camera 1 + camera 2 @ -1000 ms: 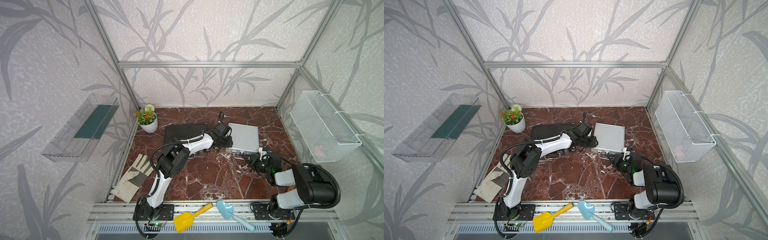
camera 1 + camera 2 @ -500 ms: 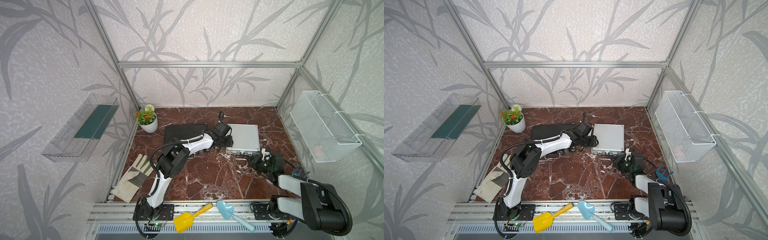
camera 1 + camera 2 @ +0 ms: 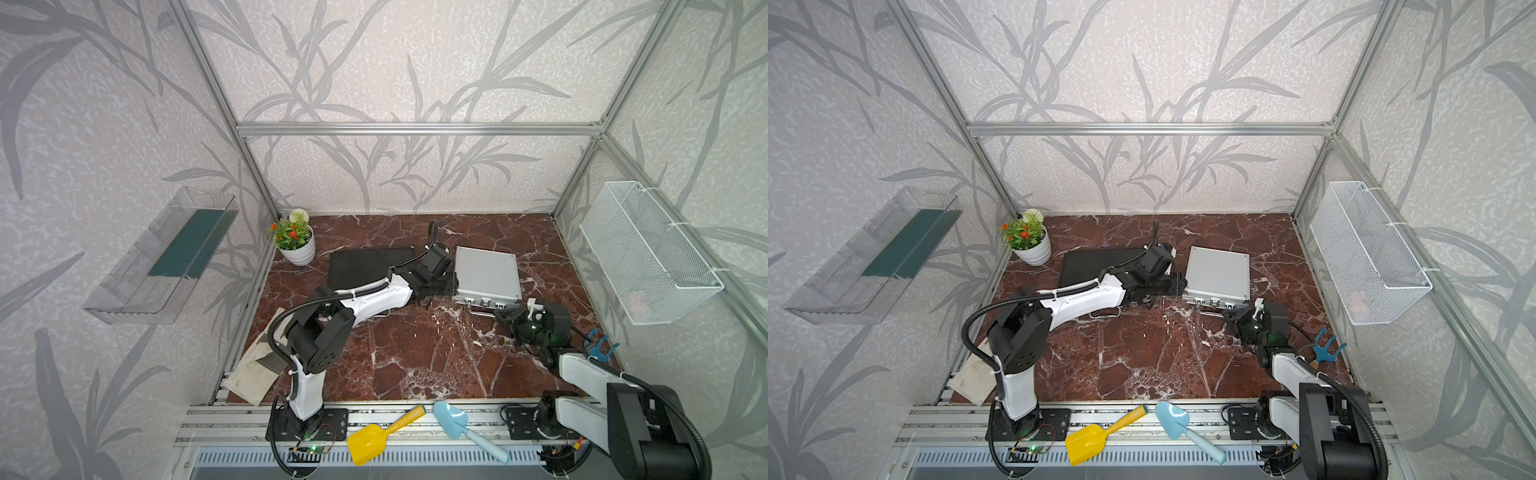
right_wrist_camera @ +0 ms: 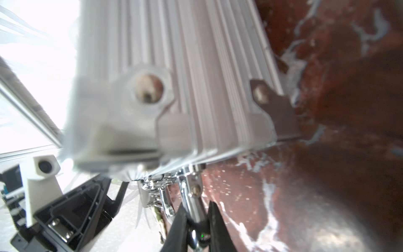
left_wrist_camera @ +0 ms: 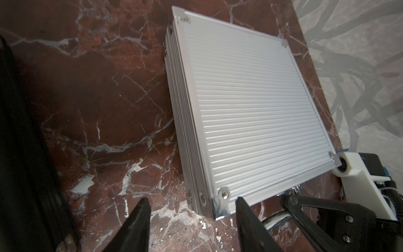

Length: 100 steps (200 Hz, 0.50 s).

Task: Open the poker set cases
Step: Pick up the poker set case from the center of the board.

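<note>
The silver poker set case (image 3: 487, 272) (image 3: 1218, 274) lies shut on the marble floor at the back right. The wider black case (image 3: 365, 266) (image 3: 1096, 266) lies shut to its left, partly under my left arm. My left gripper (image 3: 451, 286) (image 5: 192, 203) is open, its fingers either side of the silver case's (image 5: 250, 113) near left corner without clamping it. My right gripper (image 3: 505, 318) (image 4: 197, 209) is shut on the silver case's chrome handle (image 4: 194, 200) at its front edge. A latch (image 4: 157, 196) shows beside the handle.
A flower pot (image 3: 296, 241) stands at the back left and a glove (image 3: 259, 370) lies at the front left. A yellow scoop (image 3: 382, 434) and a blue trowel (image 3: 465, 428) rest on the front rail. A small blue rake (image 3: 598, 347) lies beside my right arm. A wire basket (image 3: 648, 257) hangs on the right wall.
My right gripper has closed onto the silver case's handle and the right arm's elbow has dropped lower and back. The left arm's elbow has moved left and toward the front, and its gripper a little left.
</note>
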Motion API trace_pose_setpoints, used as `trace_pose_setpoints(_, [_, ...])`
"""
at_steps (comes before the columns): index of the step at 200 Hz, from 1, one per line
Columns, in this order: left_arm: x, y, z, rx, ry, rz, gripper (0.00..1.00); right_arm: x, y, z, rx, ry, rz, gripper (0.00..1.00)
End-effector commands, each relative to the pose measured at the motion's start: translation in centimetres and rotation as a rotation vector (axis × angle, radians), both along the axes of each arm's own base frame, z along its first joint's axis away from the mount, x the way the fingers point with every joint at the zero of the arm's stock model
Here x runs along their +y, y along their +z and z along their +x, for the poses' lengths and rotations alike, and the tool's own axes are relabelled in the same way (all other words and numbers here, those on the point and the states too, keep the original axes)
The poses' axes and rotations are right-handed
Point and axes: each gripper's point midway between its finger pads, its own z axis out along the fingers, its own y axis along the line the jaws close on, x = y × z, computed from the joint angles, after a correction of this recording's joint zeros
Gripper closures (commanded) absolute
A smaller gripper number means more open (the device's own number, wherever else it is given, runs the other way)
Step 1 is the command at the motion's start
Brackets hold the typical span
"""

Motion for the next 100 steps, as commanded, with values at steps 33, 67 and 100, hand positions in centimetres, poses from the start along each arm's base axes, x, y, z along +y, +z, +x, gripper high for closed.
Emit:
trace_pose_setpoints(33, [-2.7, 4.6, -3.8, -0.148, -0.151, -0.112, 0.43, -0.5, 8.3, 2.8, -0.249, -0.036, 0.002, 0.94])
trace_pose_setpoints(67, [-4.9, 3.5, -5.1, -0.018, -0.177, -0.263, 0.42, -0.9, 8.9, 3.2, -0.261, -0.066, -0.005, 0.93])
trace_pose_setpoints(100, [-6.7, 4.4, -5.1, 0.049, -0.158, -0.411, 0.43, -0.9, 9.5, 3.8, -0.284, -0.067, 0.013, 0.94])
